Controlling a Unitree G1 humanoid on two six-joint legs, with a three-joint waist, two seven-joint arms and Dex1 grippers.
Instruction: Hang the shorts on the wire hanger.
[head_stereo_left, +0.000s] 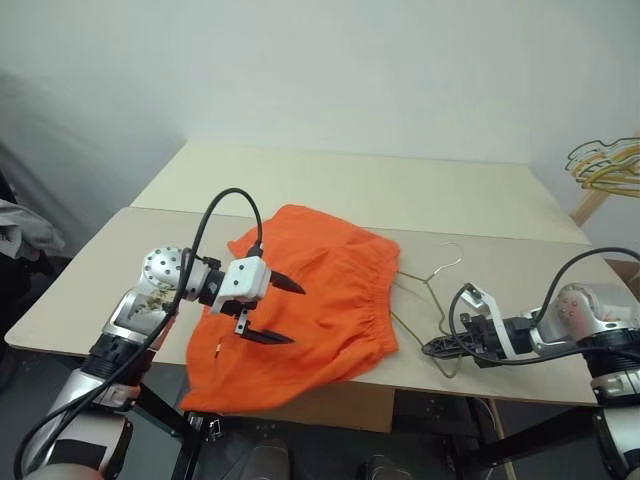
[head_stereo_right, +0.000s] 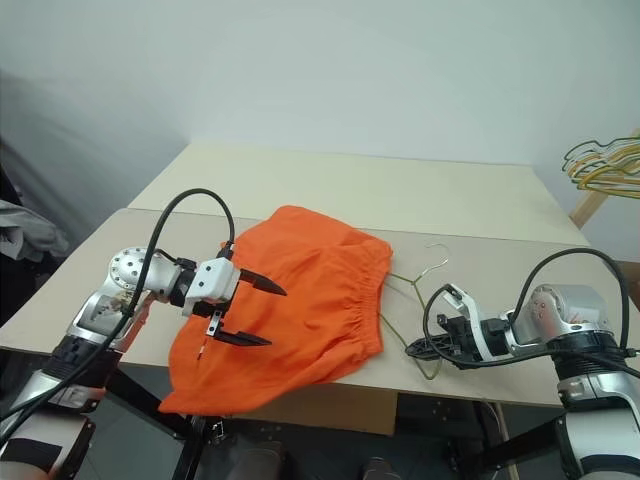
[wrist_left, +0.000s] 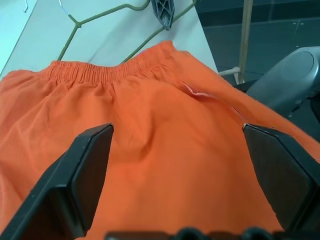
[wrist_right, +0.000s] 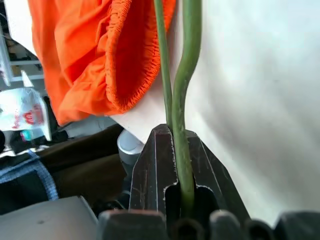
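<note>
The orange shorts (head_stereo_left: 320, 290) lie flat in the middle of the table, waistband toward the right, their lower part drooping over the front edge. My left gripper (head_stereo_left: 297, 314) hovers just above them, open wide, nothing between its fingers (wrist_left: 85, 170). The wire hanger (head_stereo_left: 428, 282) lies on the table to the right of the waistband, part of it tucked under the fabric. My right gripper (head_stereo_left: 432, 348) sits at the table's front edge, shut on the hanger's lower wire (wrist_right: 185, 75). The same wire runs past the gathered waistband (wrist_right: 125, 75).
The beige table (head_stereo_left: 350, 190) stretches back behind the shorts as a second board. A bunch of gold and pale hangers on a wooden rack (head_stereo_left: 605, 165) stands at the far right. Grey cloth (head_stereo_left: 20, 235) lies off the table's left.
</note>
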